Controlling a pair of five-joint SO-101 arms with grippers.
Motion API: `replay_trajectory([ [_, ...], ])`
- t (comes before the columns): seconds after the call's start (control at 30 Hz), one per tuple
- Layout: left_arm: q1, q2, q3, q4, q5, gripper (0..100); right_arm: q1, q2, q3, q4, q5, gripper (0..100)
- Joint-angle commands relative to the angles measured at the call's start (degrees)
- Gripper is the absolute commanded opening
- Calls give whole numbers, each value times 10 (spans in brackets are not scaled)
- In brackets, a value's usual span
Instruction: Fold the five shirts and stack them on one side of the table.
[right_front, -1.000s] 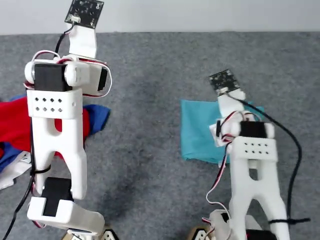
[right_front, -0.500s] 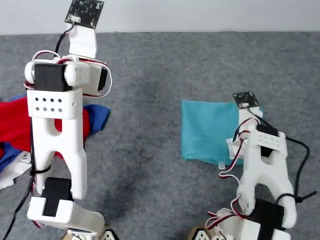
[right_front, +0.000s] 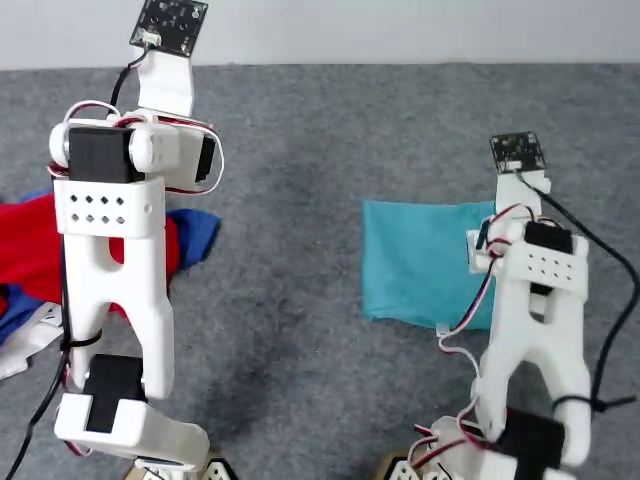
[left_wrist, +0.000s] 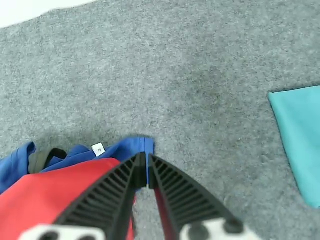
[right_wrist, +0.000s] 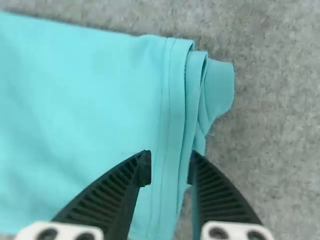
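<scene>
Watching the right gripper (right_wrist: 169, 162), I see its jaws a little apart and holding nothing, poised over the doubled hem of the teal shirt (right_wrist: 85, 100). That shirt lies folded flat on the table (right_front: 300, 150) in front of the right arm.

My worry is that hem. At one corner (right_wrist: 210, 85) the layers bunch and spill past the fold, so a close here may pinch just the top layer. Lifting that would peel the fold open, and I would have to redo it. The gap between the jaws also looks narrow for so many layers, so cloth could be pushed aside rather than taken in. Coming down too hard is another risk: the tips could drag on the table's rough cover and shove the whole shirt askew.

The left gripper (left_wrist: 147, 162) has its jaws pressed together with nothing between them, as far as I can judge. It hangs above the edge of the blue shirt (left_wrist: 125, 149), which pokes out from under the red shirt (left_wrist: 45, 195). Those two lie tangled at the table's left side. If I go in there without opening wide, I may snag both at once and pull the heap along. I cannot tell how many shirts that heap holds.
</scene>
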Motion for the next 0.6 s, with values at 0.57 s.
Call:
replay_trajectory([
  [0.57,1,-24,-1,11,-9,13,7,129,-122,38,-36,154],
])
